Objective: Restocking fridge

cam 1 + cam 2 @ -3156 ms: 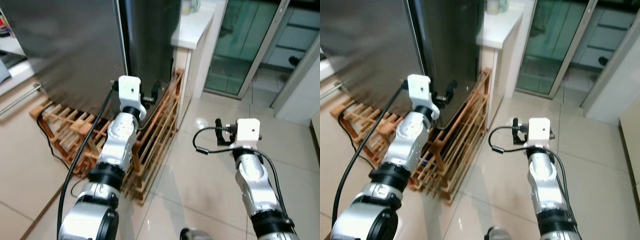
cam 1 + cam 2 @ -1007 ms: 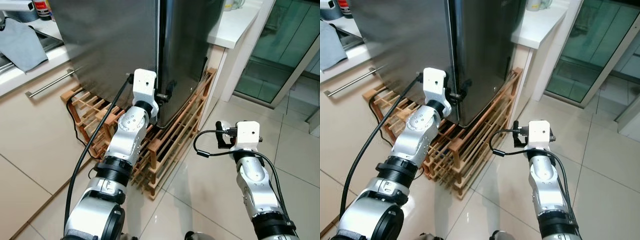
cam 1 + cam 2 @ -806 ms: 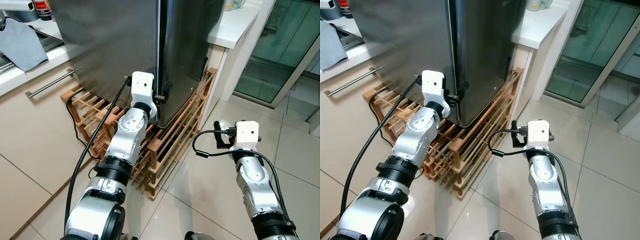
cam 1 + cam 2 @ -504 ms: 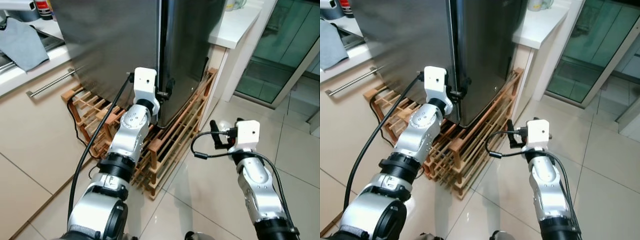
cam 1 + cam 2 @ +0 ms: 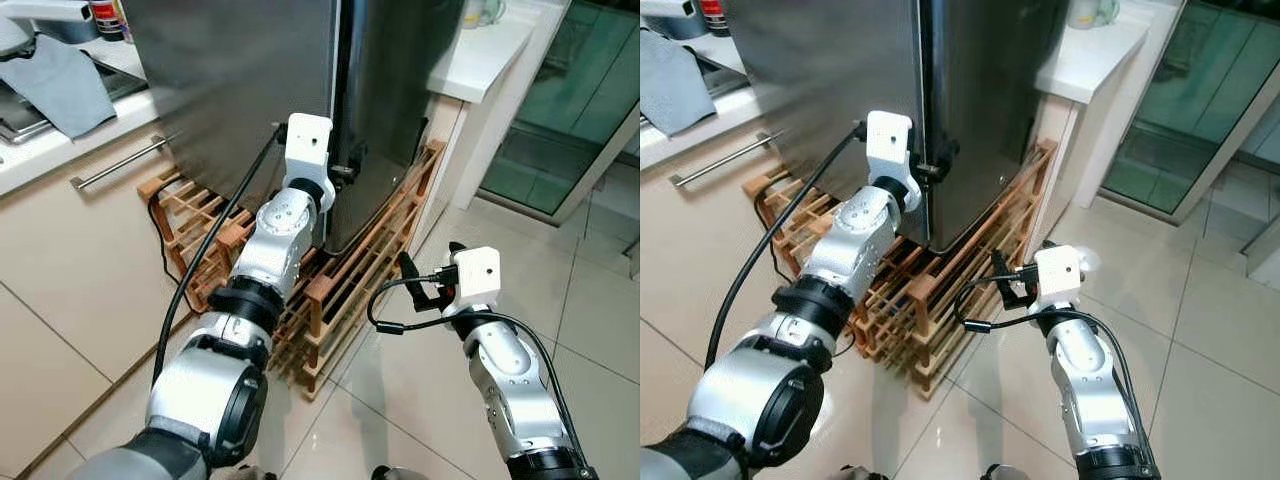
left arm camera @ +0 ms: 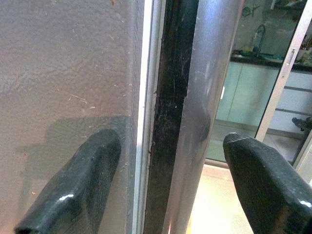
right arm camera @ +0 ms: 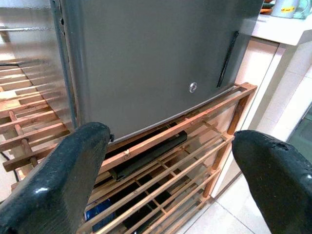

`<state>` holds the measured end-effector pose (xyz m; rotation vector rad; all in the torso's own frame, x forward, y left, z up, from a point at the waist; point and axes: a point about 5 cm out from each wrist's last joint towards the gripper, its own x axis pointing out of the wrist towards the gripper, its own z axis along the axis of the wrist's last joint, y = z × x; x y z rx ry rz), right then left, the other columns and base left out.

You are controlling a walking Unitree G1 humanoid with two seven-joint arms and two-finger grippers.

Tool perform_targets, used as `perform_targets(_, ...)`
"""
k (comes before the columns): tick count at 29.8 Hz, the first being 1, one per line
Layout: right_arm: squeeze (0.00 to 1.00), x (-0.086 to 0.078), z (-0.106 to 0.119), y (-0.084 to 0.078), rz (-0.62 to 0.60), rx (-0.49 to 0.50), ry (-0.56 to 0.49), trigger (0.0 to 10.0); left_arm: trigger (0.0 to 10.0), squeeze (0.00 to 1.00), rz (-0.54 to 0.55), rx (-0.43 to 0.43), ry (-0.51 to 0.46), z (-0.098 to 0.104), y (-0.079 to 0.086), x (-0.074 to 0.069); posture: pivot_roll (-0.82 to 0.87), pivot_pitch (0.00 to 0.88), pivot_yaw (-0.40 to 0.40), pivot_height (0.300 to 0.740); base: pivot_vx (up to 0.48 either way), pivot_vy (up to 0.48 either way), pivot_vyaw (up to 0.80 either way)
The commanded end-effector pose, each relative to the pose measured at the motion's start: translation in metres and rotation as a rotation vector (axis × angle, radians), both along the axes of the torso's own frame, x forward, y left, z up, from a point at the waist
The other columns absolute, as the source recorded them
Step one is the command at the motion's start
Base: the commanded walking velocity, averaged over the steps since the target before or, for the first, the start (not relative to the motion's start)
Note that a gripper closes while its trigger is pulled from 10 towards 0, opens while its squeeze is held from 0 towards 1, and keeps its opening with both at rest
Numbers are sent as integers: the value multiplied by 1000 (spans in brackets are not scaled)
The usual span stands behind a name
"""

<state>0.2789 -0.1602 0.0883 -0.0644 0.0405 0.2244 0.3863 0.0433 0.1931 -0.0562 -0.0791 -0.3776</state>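
on wooden rack (image 5: pixel 350 270), brushed steel fridge (image 5: pixel 240 90), left pincer (image 6: pixel 165 180) spread at door edge

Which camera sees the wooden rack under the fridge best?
The left eye view: the whole wooden rack shows beneath the fridge. The right wrist view shows its slats close up, partly behind the fingers. The left wrist view shows the fridge's edge.

Left gripper (image 6: pixel 168 183) raised forward, fingers spread; right gripper (image 7: pixel 170 161) lower, fingers spread.
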Motion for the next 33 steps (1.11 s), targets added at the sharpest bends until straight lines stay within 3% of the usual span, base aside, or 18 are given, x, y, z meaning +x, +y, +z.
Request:
perform_targets(1, 0, 1, 5, 0, 6, 4, -13, 10000, 10000, 0, -43, -24, -53, 18, -11, 1, -175, 0, 17, 740, 0, 0, 0)
perform_targets(7, 0, 0, 5, 0, 5, -1, -8, 10000, 10000, 0, -105, -39, -21, 9, -21, -5, -169, 0, 9, 740, 0, 0, 0)
perform_targets(16, 0, 3, 5, 4, 17, 0, -2, 10000, 10000, 0, -101, -14, 9, -3, -23, -5, -150, 0, 7, 740, 0, 0, 0)
perform_targets(21, 0, 4, 6, 8, 35, -2, -3, 10000, 10000, 0, -87, -11, 81, -18, -25, -3, -161, 0, 9, 740, 0, 0, 0)
perform_targets(22, 0, 3, 7, 9, 52, -10, -9, 10000, 10000, 0, -178, -75, 74, -10, -40, -5, -170, 0, 11, 740, 0, 0, 0)
perform_targets(24, 0, 2, 8, 9, 56, -13, -10, 10000, 10000, 0, -212, -98, 68, -6, -45, -7, -172, 0, 11, 740, 0, 0, 0)
perform_targets(25, 0, 0, 8, 10, 67, -16, -10, 10000, 10000, 0, -385, -196, 8, 14, -69, -16, -187, 0, 17, 740, 0, 0, 0)
perform_targets(26, 0, 0, 8, 10, 67, -16, -10, 10000, 10000, 0, -385, -196, 8, 14, -69, -16, -187, 0, 17, 740, 0, 0, 0)
perform_targets(28, 0, -2, 9, 10, 78, -24, -8, 10000, 10000, 0, -566, -280, -48, 31, -92, -29, -193, 0, 20, 740, 0, 0, 0)
perform_targets(29, 0, -2, 9, 10, 78, -24, -8, 10000, 10000, 0, -566, -280, -48, 31, -92, -29, -193, 0, 20, 740, 0, 0, 0)
perform_targets(30, 0, -4, 8, 11, 88, -33, -7, 10000, 10000, 0, -657, -332, -62, 41, -105, -38, -197, 0, 24, 740, 0, 0, 0)
perform_targets(31, 0, -7, 6, 13, 104, -44, -3, 10000, 10000, 0, -850, -408, -99, 60, -133, -61, -199, 0, 24, 740, 0, 0, 0)
perform_targets(33, 0, -8, 6, 14, 108, -46, -1, 10000, 10000, 0, -908, -428, -111, 66, -141, -69, -199, 0, 24, 740, 0, 0, 0)
